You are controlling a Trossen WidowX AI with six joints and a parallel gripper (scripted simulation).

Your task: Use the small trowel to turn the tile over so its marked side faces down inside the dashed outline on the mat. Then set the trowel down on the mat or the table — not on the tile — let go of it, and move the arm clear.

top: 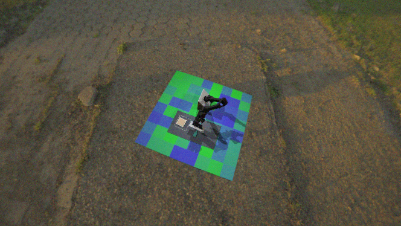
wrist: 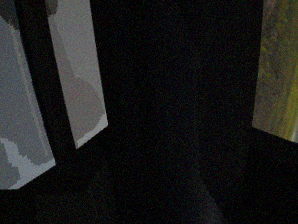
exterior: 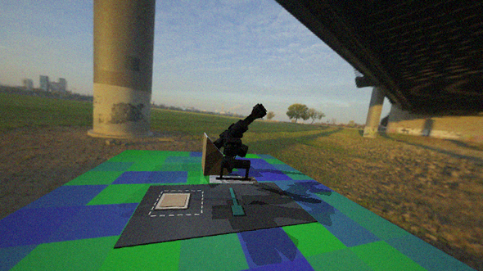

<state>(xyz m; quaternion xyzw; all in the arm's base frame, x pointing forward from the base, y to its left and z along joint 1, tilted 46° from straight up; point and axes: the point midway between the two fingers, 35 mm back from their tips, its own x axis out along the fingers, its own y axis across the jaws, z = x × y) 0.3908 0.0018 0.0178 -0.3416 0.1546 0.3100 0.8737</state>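
The tile (top: 181,121) (exterior: 173,201) lies flat on the dark mat (top: 173,128) (exterior: 140,231), inside the dashed outline, with a plain beige face and pale rim up. No mark shows on it. My gripper (top: 198,123) (exterior: 235,161) is shut on the trowel's dark handle. The trowel's pale flat blade (exterior: 216,180) is below the gripper, to the right of the tile and apart from it, raised off the mat. In the wrist view the pale blade (wrist: 82,85) shows at left beside dark parts; the fingertips are too dark to make out.
A teal tool (top: 195,133) (exterior: 238,210) with a narrow shaft and wider end lies on the mat, right of the outline. An upright panel (top: 203,95) (exterior: 210,158), white and brown, stands behind, near the arm. The table top (top: 184,155) (exterior: 142,264) is a green and blue patchwork.
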